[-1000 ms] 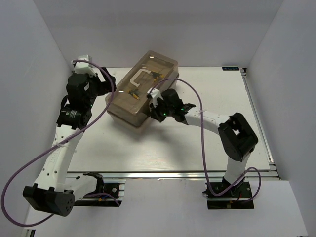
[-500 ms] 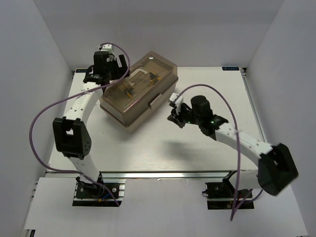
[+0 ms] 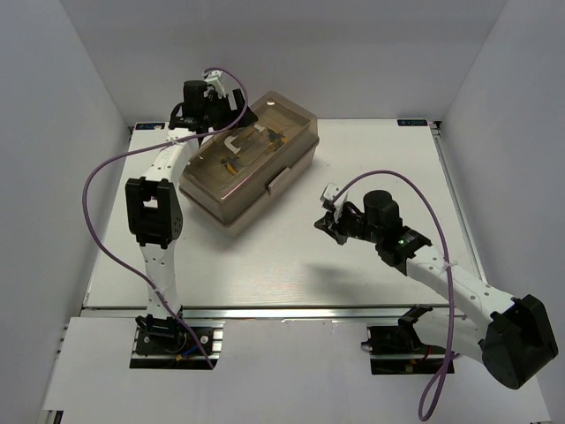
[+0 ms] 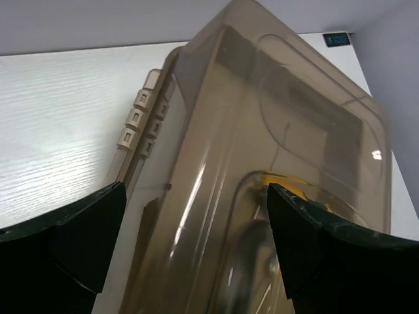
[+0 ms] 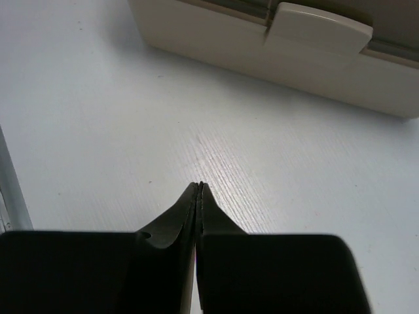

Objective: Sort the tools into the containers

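The left gripper hangs over the far left corner of the toolbox, its black fingers spread wide. Its own camera shows the lid filling the gap between them, though I can't tell whether either finger touches it. The lid is smooth, glossy, translucent brown plastic with rounded corners, and a row of beige hinge knuckles sits just left of the gap.

Beneath that gripper, through the lid, only yellow-and-black smudges of the tools show (too murky to tell one from another), beside the beige handle. The box is shut, its long axis running from near left to far right on the white, fine-grained table.

The beige latch sits on the long side that faces the right gripper. That gripper is well apart from the box and high over the table, its fingers pressed together on nothing. Ahead of its tips, its camera shows the latch cut off by the top edge.
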Controlling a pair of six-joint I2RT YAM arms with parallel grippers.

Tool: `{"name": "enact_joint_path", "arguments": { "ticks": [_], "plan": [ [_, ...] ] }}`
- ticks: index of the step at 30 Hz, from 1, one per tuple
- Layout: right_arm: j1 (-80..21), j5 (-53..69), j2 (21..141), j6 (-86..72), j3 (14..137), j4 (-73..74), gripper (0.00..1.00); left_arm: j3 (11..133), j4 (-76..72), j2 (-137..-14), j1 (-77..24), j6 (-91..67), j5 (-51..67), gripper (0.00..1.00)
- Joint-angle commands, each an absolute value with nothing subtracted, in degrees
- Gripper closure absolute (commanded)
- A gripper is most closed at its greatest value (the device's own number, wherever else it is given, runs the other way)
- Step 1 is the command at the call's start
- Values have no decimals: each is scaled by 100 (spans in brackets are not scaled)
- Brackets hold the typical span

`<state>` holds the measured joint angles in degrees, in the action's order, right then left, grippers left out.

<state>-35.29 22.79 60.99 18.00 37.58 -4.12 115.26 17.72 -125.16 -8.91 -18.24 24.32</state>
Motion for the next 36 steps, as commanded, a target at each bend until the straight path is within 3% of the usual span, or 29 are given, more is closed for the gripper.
{"name": "enact_joint_path", "arguments": {
  "ticks": [1,11,26,34,35,36],
  "plan": [
    [-3402,2259,5959,1775,3753,-598,100,11242,1758,-12305,-914,-1793,3295,3],
    [-3296,2241,6021,1784,3814,-589,100,10793,1635,-12155,-1370,-1582,3971,9],
    [-3182,2250,5748,1767,3718,-387,100,10239,1388,-11760,-2013,-1476,4597,10],
    [-3182,2320,5853,1705,4016,-150,100,11170,1434,-11356,-1671,-2135,2322,2],
    [-3173,2346,5845,1705,4060,-115,97,11214,1198,-11216,-1618,-2345,1998,2],
    [-3173,2381,5845,1696,4148,-71,87,11311,1117,-11145,-1513,-2460,1769,2]
  ]
}}
